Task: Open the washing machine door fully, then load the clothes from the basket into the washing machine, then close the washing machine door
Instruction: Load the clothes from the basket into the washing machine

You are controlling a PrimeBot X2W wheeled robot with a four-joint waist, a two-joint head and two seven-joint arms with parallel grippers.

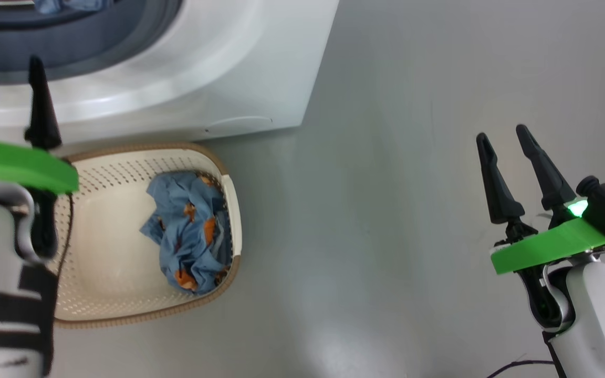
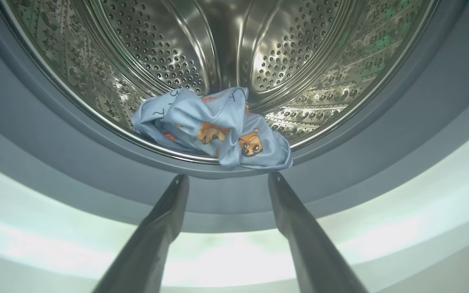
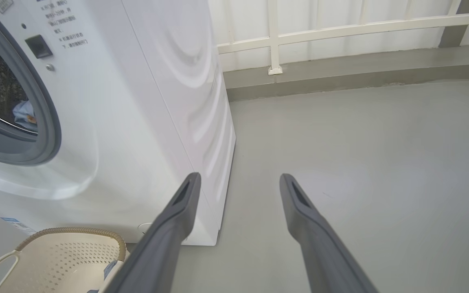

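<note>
One light blue garment (image 2: 214, 130) with bear prints lies at the front edge of the steel drum (image 2: 157, 49) of the washing machine (image 1: 218, 79). More clothes (image 1: 192, 233) lie bunched in the basket (image 1: 103, 262), which stands on the floor (image 1: 386, 210) just before the machine. The left gripper (image 1: 10, 64) is spread wide and empty, pointing at the opening. The right gripper (image 1: 501, 131), also wide and empty, is well apart to the side.

Left gripper (image 1: 11, 71) and right gripper (image 1: 502, 137) both gape empty, fingers pointing forward.
</note>
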